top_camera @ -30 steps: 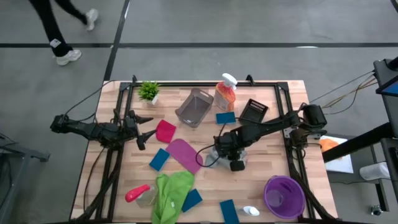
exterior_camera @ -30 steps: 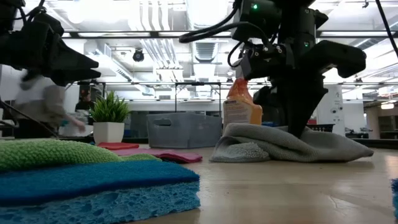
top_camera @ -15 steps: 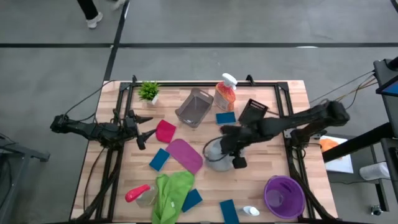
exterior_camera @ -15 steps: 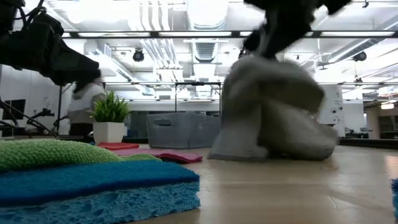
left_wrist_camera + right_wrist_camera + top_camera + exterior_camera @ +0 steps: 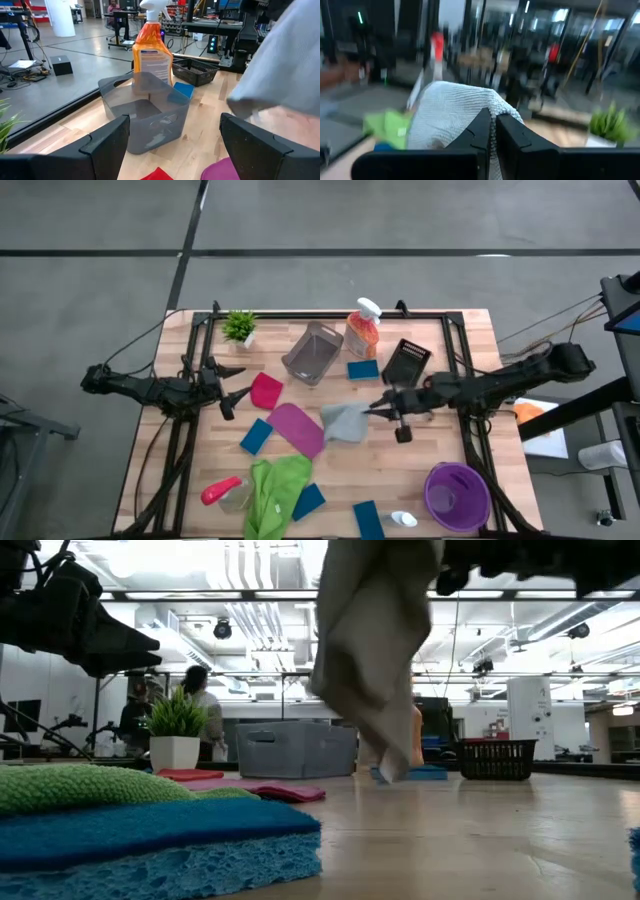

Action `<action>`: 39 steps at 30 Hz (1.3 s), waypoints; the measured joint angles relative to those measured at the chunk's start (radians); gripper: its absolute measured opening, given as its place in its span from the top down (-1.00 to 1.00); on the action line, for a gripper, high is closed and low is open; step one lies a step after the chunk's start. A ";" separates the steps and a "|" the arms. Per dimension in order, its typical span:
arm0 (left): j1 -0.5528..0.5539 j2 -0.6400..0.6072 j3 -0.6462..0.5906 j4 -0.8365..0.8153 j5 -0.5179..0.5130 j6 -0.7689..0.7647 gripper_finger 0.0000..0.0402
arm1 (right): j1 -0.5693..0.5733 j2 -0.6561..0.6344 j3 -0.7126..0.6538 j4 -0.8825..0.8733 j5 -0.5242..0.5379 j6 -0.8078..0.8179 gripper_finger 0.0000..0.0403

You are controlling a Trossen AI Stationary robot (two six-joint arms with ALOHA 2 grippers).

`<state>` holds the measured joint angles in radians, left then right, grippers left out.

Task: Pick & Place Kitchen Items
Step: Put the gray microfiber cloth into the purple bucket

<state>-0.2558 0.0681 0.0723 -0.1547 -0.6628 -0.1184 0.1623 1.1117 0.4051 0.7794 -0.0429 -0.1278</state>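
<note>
Item: soft grey woven cloth (image 5: 345,421), held clear above the wooden bench (image 5: 440,470) near its middle, hanging in folds from the right claw (image 5: 378,409), whose fingers are clamped together on the cloth's upper edge. Long axis hangs vertical in the low view.

Nearest receptacles: grey plastic bin (image 5: 312,353) lies up and to the left of the claw; black mesh basket (image 5: 407,359) just behind it; purple round bowl (image 5: 457,495) toward the front right corner.

Left claw (image 5: 232,386): idle at the bench's left, fingers apart, farther from the cloth.

Open-plan robotics lab/workshop: ceiling ducts (image 5: 300,615), concrete floor (image 5: 330,220), equipment benches (image 5: 220,27) behind wooden table (image 5: 440,460)
</note>
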 joint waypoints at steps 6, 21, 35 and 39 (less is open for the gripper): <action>0.000 0.000 0.000 0.000 0.000 0.000 -0.55 | 0.000 -0.076 -0.157 0.231 -0.052 0.029 0.91; 0.000 0.000 0.000 0.000 0.000 -0.001 -0.56 | 0.002 -0.332 -0.047 -0.147 -0.396 0.144 0.91; 0.000 0.000 0.000 -0.001 0.000 -0.001 -0.56 | 0.097 -0.352 0.638 -1.337 -0.328 0.187 0.91; 0.000 0.000 -0.001 0.000 0.000 -0.002 -0.56 | 0.134 -0.301 0.802 -1.605 -0.241 0.288 0.91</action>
<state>-0.2558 0.0681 0.0715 -0.1547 -0.6628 -0.1200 0.2964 0.8112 1.2066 -0.8257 -0.2835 0.1597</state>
